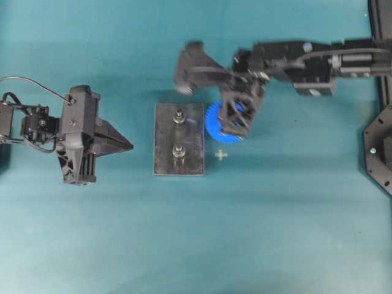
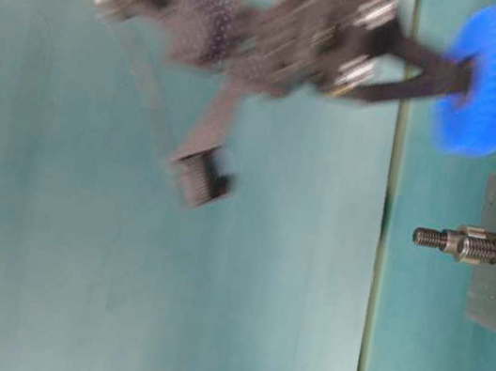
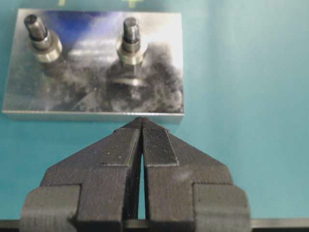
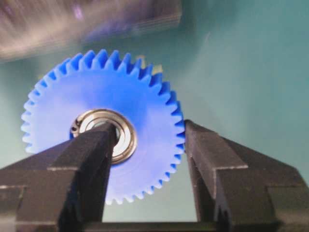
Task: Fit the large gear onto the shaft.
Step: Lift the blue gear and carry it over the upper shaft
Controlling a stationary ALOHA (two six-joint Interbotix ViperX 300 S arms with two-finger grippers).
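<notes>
The large gear (image 1: 215, 122) is bright blue and sits just right of the dark grey plate (image 1: 165, 141), mostly under my right gripper (image 1: 236, 120). In the right wrist view the gear (image 4: 72, 96) is gripped with one finger (image 4: 91, 145) in its silvery centre bearing and the other finger (image 4: 207, 150) on the toothed rim. The table-level view shows the gear (image 2: 494, 79) held off the table, blurred. Two steel shafts (image 1: 179, 115) (image 1: 179, 151) stand on the plate. My left gripper (image 1: 127, 146) is shut and empty, left of the plate; its tip (image 3: 141, 122) is close to the plate edge (image 3: 96, 115).
A small yellow cross mark (image 1: 221, 155) lies on the teal table right of the plate. A black frame (image 1: 380, 147) stands at the right edge. In the left wrist view both shafts (image 3: 41, 34) (image 3: 131, 41) stand bare.
</notes>
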